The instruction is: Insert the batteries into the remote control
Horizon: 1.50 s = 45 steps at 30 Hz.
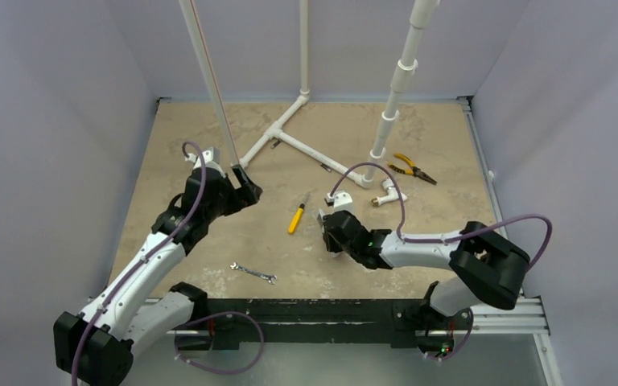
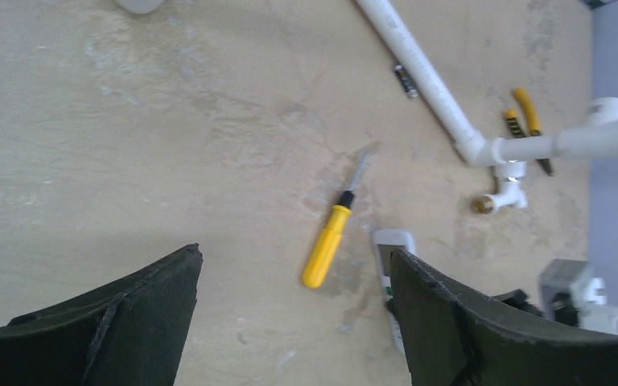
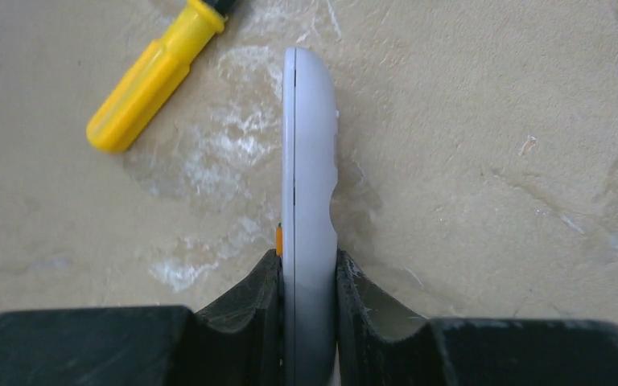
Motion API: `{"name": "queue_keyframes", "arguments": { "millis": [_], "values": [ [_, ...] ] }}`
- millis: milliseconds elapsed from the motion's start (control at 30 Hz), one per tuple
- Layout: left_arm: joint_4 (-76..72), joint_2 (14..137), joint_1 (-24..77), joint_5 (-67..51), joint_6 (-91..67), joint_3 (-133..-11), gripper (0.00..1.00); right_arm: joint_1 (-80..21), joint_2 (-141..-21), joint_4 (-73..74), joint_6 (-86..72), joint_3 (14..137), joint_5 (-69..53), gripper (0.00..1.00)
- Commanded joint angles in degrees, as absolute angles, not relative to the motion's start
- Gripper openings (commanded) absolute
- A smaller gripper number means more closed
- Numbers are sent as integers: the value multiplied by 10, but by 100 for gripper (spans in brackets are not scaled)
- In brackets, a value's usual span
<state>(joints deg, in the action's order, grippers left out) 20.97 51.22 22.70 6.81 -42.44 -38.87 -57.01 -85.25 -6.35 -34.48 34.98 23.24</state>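
Beige stone-patterned table [image 1: 209, 233], grey walls. Right pincer [image 3: 309, 269] clamped across the remote control [image 3: 310, 145], held on edge just beside the yellow screwdriver [image 3: 154, 76]; left pincer [image 2: 294, 310] spread, empty. Remote probably light, rigid and slick: grip its long sides.

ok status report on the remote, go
Right gripper shut on remote control, held on edge. Left gripper open, holding nothing. Yellow-handled screwdriver lies close beside it, not touching.
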Motion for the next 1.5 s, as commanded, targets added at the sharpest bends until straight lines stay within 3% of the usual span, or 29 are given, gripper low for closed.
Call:
{"name": "queue_keyframes", "arguments": {
  "millis": [0, 167, 333, 567, 933, 1100, 1400, 1467],
  "values": [
    [246, 549, 231, -54, -497, -483, 83, -586, -782, -95, -173, 315, 197, 0],
    [219, 590, 233, -147, -551, -526, 76, -593, -730, -143, -56, 304, 210, 0],
    [211, 617, 245, -187, -582, -550, 73, -624, -688, -316, 89, 242, 214, 0],
    [181, 641, 273, -222, -622, -551, 71, -641, -721, -380, 177, 262, 247, 0],
    [179, 671, 296, -234, -629, -559, 68, -726, -792, -584, 364, 259, 409, 0],
    [176, 681, 299, -240, -631, -563, 57, -742, -816, -645, 412, 259, 450, 0],
    [165, 706, 306, -258, -632, -570, 46, -752, -823, -698, 442, 257, 446, 0],
    [163, 707, 306, -258, -632, -571, 35, -752, -825, -691, 439, 260, 441, 0]
  ]
}}
